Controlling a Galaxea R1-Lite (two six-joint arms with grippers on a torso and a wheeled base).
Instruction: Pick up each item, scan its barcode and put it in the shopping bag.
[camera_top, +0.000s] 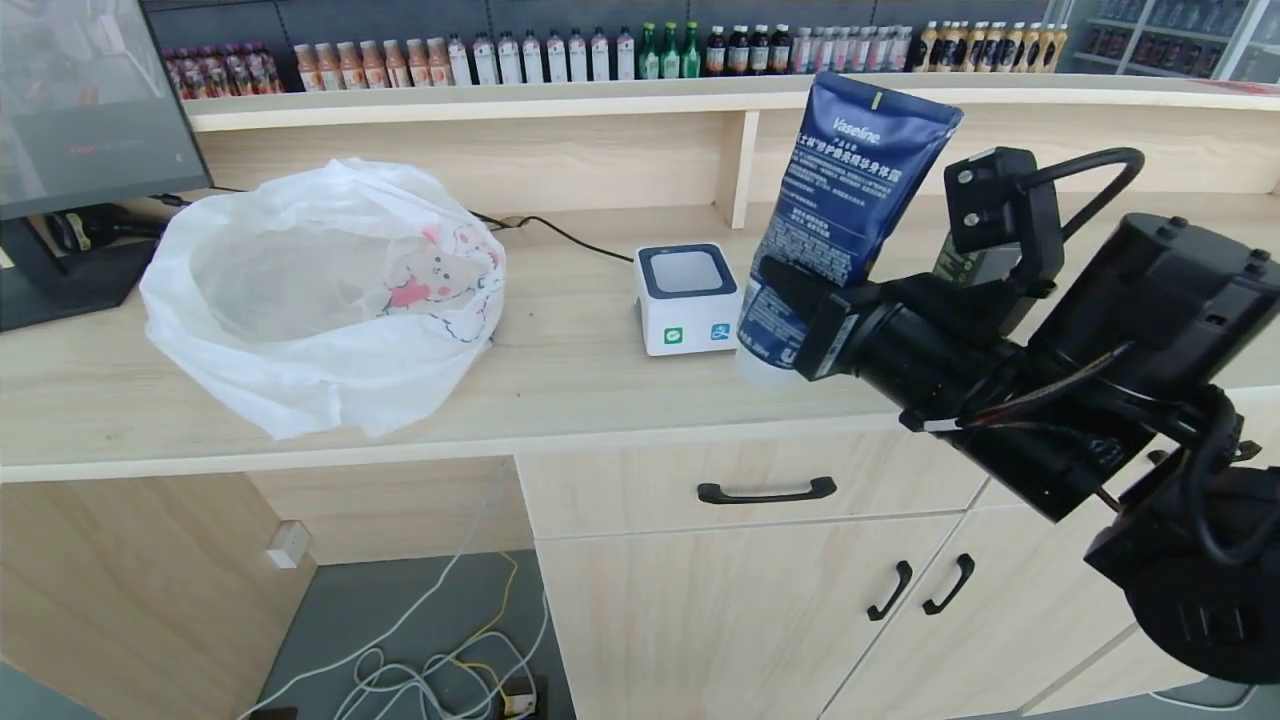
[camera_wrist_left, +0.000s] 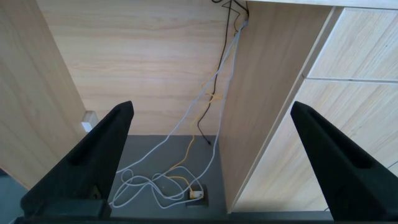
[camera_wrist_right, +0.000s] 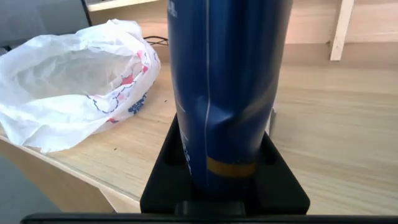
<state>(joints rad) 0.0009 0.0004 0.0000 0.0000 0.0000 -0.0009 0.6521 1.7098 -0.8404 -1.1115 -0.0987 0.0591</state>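
Clamps the right gripper shut around the lower end of a blue tube, close to its pale cap. Holds that tube upright over the desk, crimped end on top, leaning with its top toward the right. Places it just beside the white scanner, on the scanner's right. Shows the tube's printed face to the head camera. Cannot tell cap-to-desktop contact from the head view. From the right wrist, sees the same tube pinched between both fingers, with a dent in its wall just above a gold band.

Finds the shopping bag on the desk, well to the left of the scanner. Shows it white and crumpled, mouth open upward, with a cartoon print on its outer wall toward the scanner side.

Holds the left gripper low, below desktop height, with its fingers spread wide and nothing between them. Looks past them into the wood-panelled recess under the desk, with a wall socket and loose cables on the grey floor.

Elsewhere, has a dark monitor at the desk's left end. Has a black cord on the desktop between the bag's far side and the scanner. Has a row of bottles along the shelf top behind, and cabinet fronts with black handles below the desktop.
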